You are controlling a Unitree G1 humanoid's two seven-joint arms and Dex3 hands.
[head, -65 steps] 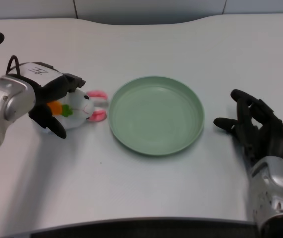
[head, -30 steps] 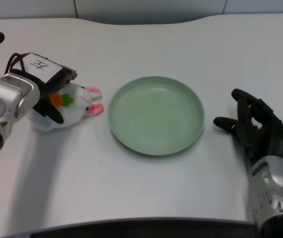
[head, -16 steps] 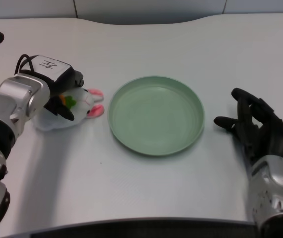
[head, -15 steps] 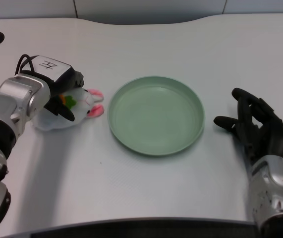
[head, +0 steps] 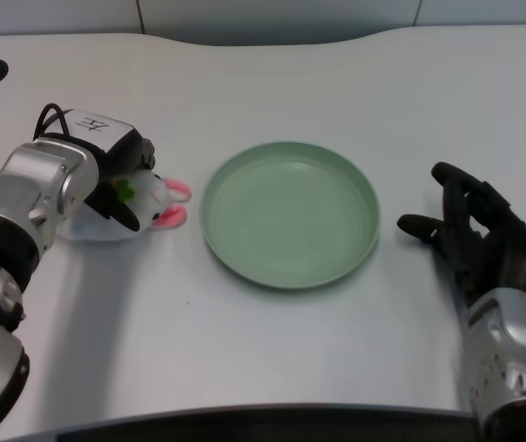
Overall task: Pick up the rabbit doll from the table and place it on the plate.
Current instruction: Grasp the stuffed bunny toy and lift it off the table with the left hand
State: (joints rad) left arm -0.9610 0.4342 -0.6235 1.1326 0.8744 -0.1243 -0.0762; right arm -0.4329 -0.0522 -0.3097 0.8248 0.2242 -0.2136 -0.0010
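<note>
- White plush, with pink ears and an orange-and-green carrot patch: the rabbit doll (head: 152, 201) lies on its back near the left edge of the bench (head: 272, 350), ears pointing toward the plate (head: 289, 214), just beside its rim but apart from it.
- The left hand (head: 115, 170) sits over the doll's body, its black fingers (head: 126, 214) still spread around it; they don't appear to grip the doll yet, though the far side is hidden. The doll looks to be resting on the bench, not lifted.
- Judged as a soft toy, it should be light and squashy, giving under pressure rather than slipping; nothing about it seems fragile. The fabric ought to offer decent friction against the fingers.
- The round body is the best place to hold, where the hand is set to close; the ears are thin and floppy and would let the doll swing or drop.
- The plate is pale green, round, smooth and shallow with a raised rim, likely hard plastic, sitting at the middle of the bench with nothing in it.
- The bench is matte white and flat, with dark round holes at its far corners.
- A short carry sideways over the rim is what the placement calls for, with enough lift that the ears clear it.
</note>
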